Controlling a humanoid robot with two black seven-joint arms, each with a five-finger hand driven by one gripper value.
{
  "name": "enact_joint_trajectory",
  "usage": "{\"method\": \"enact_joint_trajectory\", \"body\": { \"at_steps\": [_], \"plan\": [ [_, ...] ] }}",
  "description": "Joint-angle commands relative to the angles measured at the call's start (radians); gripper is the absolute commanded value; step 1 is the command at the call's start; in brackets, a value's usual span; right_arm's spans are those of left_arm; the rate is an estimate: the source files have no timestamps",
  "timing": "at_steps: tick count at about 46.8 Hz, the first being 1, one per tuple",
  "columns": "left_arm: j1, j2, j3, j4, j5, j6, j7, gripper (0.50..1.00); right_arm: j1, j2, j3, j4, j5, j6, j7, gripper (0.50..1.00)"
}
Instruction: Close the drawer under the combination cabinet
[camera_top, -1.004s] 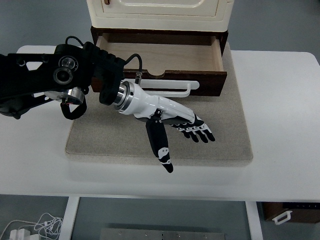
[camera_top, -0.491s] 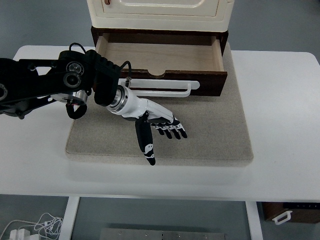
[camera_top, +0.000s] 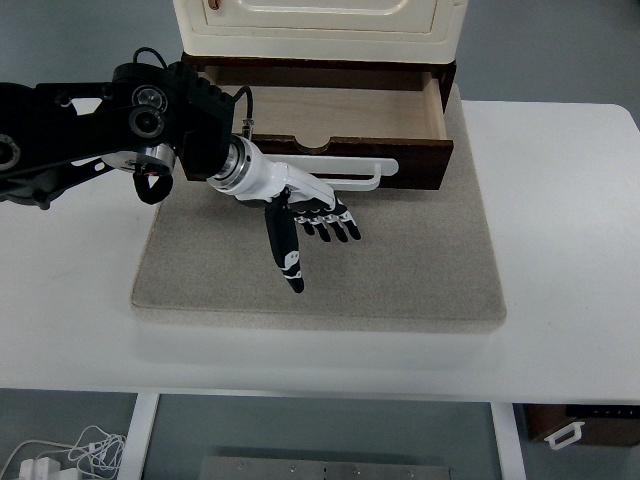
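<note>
**Drawer open, hand poised at its front**

Fingers (camera_top: 330, 222) of the left hand (camera_top: 300, 205) are spread and fairly straight, holding nothing, with the thumb pointing down toward the table's near edge over the mat (camera_top: 420, 270). Seen from the head camera, the only view, the hand hangs just in front of the drawer (camera_top: 330, 115), close to the left part of its white handle (camera_top: 340, 172); whether the back of the hand or the wrist touches the handle cannot be told from this angle. The left arm (camera_top: 90, 140) reaches in from the picture's left edge, and its dark housing covers the drawer's left corner. No right arm shows anywhere.

The drawer stands pulled well out from under the cream combination cabinet (camera_top: 320, 25), its pale wooden floor bare and fully exposed, its dark front panel (camera_top: 400, 165) sitting out over the grey mat. Cabinet and drawer both rest on that mat, on the white table (camera_top: 570, 200).

By my reading, none of the closing is done: the drawer is at or near full extension. What seems settled is the approach, since the open hand is already at the front face. What is left is the whole push, with the back of the hand or the wrist pressed against the front panel or handle and driven straight back toward the cabinet until the front sits flush with the dark frame. Being off toward the left end, the push could skew the drawer in its runners.
</note>
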Motion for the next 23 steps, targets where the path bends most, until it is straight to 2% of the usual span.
{"method": "enact_joint_trajectory", "body": {
  "at_steps": [1,23],
  "plan": [
    [-0.009,0.0,-0.005,0.019,0.0,0.0,0.0,0.999,0.0,0.0,-0.001,0.0,-0.002,0.0,0.0,0.952],
    [-0.017,-0.073,-0.022,0.162,0.003,0.0,0.0,0.999,0.0,0.0,0.0,0.0,0.0,0.0,0.0,0.952]
  ]
}}
